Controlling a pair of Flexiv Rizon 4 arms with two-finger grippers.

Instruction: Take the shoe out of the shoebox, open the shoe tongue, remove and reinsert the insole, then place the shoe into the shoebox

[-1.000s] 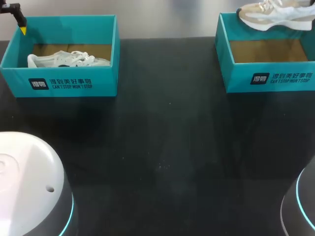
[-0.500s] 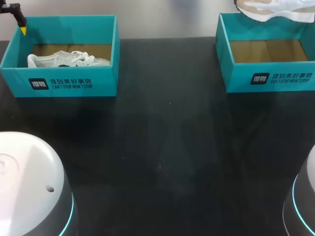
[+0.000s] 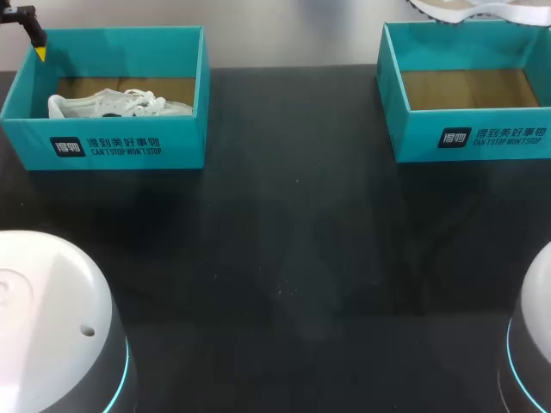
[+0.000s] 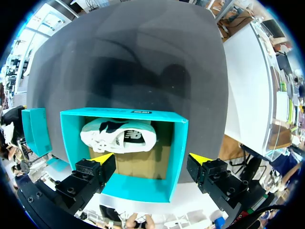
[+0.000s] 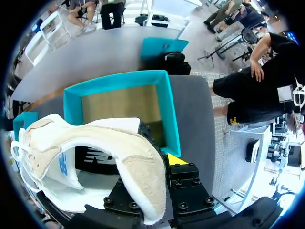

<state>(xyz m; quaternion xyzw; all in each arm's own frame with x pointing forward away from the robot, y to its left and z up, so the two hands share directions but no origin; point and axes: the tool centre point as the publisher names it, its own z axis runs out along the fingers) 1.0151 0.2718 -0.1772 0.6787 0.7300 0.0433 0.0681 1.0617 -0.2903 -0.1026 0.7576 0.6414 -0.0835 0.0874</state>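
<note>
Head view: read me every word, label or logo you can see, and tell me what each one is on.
Left shoebox front: white logo and two print lines, too small to read.
Right shoebox front: the same, too small.
White shoe in left shoebox: nothing legible.

Black desk [image 3: 293, 258], matte top. Second box [image 4: 177, 157], teal, open, brown floor, sits on the desk right under the left claw [image 4: 151, 159]. White shoe [image 4: 119, 136] with dark patches inside it, ahead of the claw, by the far wall.
</note>
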